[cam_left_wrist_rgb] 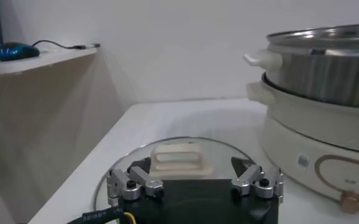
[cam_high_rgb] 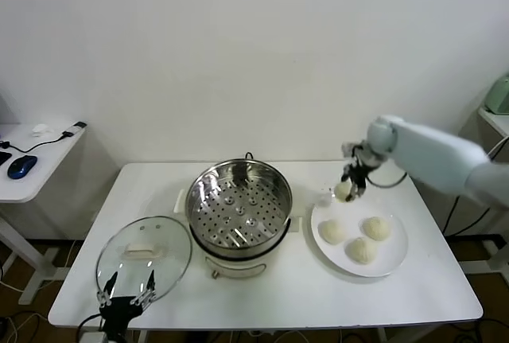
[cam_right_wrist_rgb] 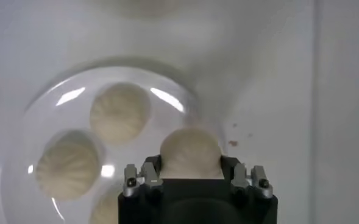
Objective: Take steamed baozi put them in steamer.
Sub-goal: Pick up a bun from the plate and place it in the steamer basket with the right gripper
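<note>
Right gripper (cam_high_rgb: 351, 186) clamped on one baozi (cam_high_rgb: 343, 192), raised above plate (cam_high_rgb: 398, 259) rim; carry level over steamer (cam_high_rgb: 238, 200), release low onto tray. Left gripper (cam_high_rgb: 126, 294) open, idle by lid (cam_high_rgb: 145, 257). Three baozi (cam_high_rgb: 362, 239) remain

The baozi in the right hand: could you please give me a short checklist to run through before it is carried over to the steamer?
1. Right hand shut on a baozi: ok.
2. Baozi lifted off the plate: ok; three others remain there.
3. Steamer uncovered, perforated tray bare: ok.
4. Glass lid lying on the table, off the steamer: ok.
5. Left hand open, parked by the lid, out of the way: ok.
6. Grip firm enough for the carry: cannot tell.
</note>
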Robot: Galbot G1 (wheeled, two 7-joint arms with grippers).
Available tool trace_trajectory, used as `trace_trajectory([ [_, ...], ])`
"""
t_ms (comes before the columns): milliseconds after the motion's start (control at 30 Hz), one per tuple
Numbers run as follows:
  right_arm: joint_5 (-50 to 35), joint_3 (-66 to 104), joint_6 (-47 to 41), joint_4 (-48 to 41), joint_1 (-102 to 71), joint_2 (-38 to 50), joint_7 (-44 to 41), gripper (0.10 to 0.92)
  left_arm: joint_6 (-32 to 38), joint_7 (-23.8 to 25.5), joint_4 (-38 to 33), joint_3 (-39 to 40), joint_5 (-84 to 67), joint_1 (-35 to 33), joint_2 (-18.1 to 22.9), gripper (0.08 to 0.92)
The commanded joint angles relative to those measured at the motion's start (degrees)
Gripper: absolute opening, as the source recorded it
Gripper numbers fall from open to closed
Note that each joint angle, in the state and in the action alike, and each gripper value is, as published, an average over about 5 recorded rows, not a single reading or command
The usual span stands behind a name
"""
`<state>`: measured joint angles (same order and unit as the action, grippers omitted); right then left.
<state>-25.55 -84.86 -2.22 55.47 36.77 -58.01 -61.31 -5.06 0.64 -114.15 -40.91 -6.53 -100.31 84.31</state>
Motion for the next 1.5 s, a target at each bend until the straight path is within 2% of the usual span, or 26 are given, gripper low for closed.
trace_trajectory([
  [33, -7.02, -8.42, 7.45, 12.08, 20.85, -2.8, -1.8, 0.645, -0.04, 0.04, -0.28, 0.07, 0.14, -0.04, -0.1, 0.823],
  [233, -5.42, -8.25, 17.94, 28.04, 25.96, -8.49, -1.04, 0.645, -0.23, 0.07, -0.7, 0.17, 0.19, -0.02, -0.1, 0.823],
  [400, 6.3, -7.51, 32.83, 30.15, 19.09, -12.12, 0.38, 0.645, -0.12, 0.01, -0.45, 0.27, 0.17, 0.07, -0.14, 0.823],
  [533, 17.84, -4.66, 38.23, 25.99, 12.09, -13.72, 1.75, 0.645, -0.22, 0.01, -0.32, 0.7, 0.26, 0.22, 0.01, 0.823],
  [667, 28.65, -0.16, 40.78, 17.78, 4.22, -16.52, 4.29, 0.645, -0.35, 0.01, -0.3, 1.02, 0.43, 0.4, 0.26, 0.823],
  [800, 34.79, 3.57, 42.32, 8.61, -2.15, -20.1, 6.31, 0.645, -0.35, -0.02, -0.32, 0.99, 0.55, 0.33, 0.11, 0.823],
  [1067, 38.24, 5.94, 44.9, -3.84, -8.4, -24.75, 7.65, 0.645, -0.09, -0.21, -0.41, 0.47, 0.33, -0.09, -0.3, 0.823],
  [1500, 39.61, 7.99, 46.7, -13.81, -12.26, -28.56, 11.16, 0.646, -0.17, -0.47, -0.33, 0.62, 0.35, 0.62, -0.14, 0.823],
])
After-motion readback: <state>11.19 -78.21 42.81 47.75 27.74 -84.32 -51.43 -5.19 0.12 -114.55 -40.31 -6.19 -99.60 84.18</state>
